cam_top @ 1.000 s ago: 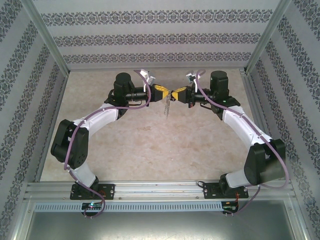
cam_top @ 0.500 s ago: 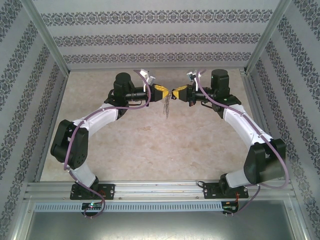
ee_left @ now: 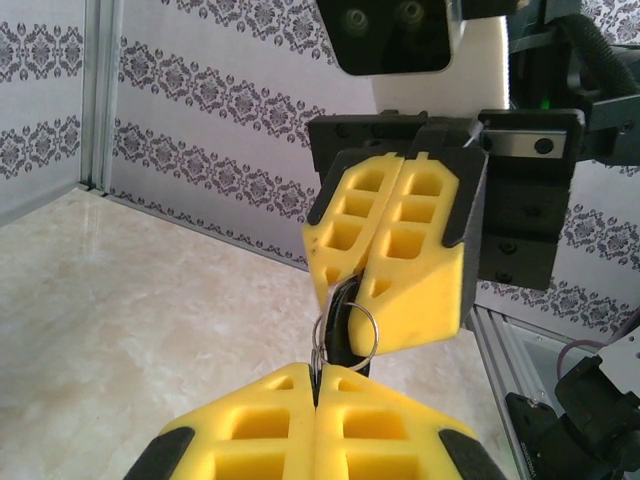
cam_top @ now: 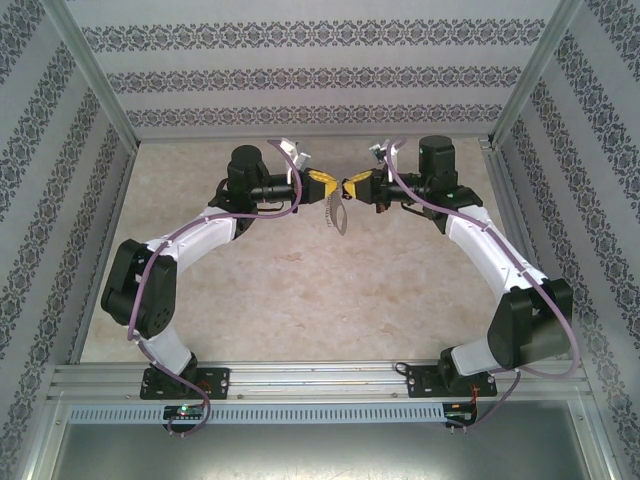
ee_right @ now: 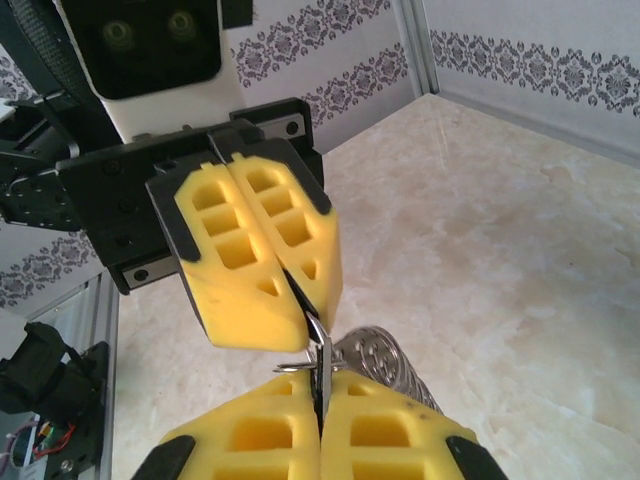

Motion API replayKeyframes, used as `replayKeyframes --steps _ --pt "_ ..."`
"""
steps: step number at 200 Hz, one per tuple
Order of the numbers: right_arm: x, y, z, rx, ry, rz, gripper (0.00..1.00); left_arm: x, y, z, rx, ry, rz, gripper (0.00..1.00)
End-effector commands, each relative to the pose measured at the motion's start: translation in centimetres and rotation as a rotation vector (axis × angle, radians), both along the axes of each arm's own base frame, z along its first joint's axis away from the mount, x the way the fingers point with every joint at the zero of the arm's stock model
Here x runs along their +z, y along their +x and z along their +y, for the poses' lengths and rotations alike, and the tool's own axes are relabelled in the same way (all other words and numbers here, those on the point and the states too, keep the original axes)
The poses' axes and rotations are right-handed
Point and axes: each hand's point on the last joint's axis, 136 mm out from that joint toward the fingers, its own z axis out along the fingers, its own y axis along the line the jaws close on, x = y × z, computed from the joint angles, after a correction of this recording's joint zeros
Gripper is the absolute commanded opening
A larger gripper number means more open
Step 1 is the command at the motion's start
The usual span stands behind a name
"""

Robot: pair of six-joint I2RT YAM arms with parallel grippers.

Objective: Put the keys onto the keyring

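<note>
We start with markings: the little boards by the arm bases, low in the overhead frame, are too small for us to read, and the walls (cam_top: 300, 75) carry only bands of dark ornamental pattern. In the upper middle of that frame the left gripper (cam_top: 332, 186) and the right gripper (cam_top: 348, 186) meet tip to tip above the pale marbled table (cam_top: 300, 290). The keyring (cam_top: 339, 212) hangs just below their meeting point as a slim silver-grey shape, clear of the table. In the left wrist view, the left arm's own yellow fingers (ee_left: 250, 430) fill the bottom of the frame, pressed flat together, with thin metal edges rising out of their seam. Straight above, in the centre, the right gripper's fingers are likewise closed to a point. From that point comes a dark piece that we take for the key (ee_left: 341, 335). A small thin wire ring (ee_left: 375, 330) circles it in the narrow space between the two sets of tips. In the right wrist view, the right arm's fingers at the bottom are also together, and a thin metal sliver stands in their seam and reaches up to the left gripper's closed tips at centre. Just right of that seam a perforated metal strip (ee_right: 385, 362) slants toward the lower right. Both grippers are clamped shut on this small cluster, but we cannot tell which piece each one pinches.
</note>
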Motion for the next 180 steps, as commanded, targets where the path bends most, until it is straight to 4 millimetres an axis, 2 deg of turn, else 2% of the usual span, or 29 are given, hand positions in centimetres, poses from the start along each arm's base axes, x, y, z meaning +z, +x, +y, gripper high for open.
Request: replayKeyframes --steps 1,27,137,180 --pt "0.5 0.2 0.8 0.026 -0.018 -0.034 0.0 2.1 -1.5 -0.3 -0.041 -0.021 -0.07 0.0" --pt "0.1 0.3 0.7 0.016 -0.033 -0.034 0.0 2.1 -1.5 -0.4 -0.043 -0.021 -0.069 0.0" --pt "-0.8 1.2 -2.3 -0.089 -0.038 -0.023 0.0 2.2 -1.4 -0.5 -0.042 -0.025 -0.071 0.0" --pt "-0.7 1.1 -1.1 -0.043 -0.031 -0.014 0.0 2.4 -1.3 -0.4 -0.04 -0.026 -0.073 0.0"
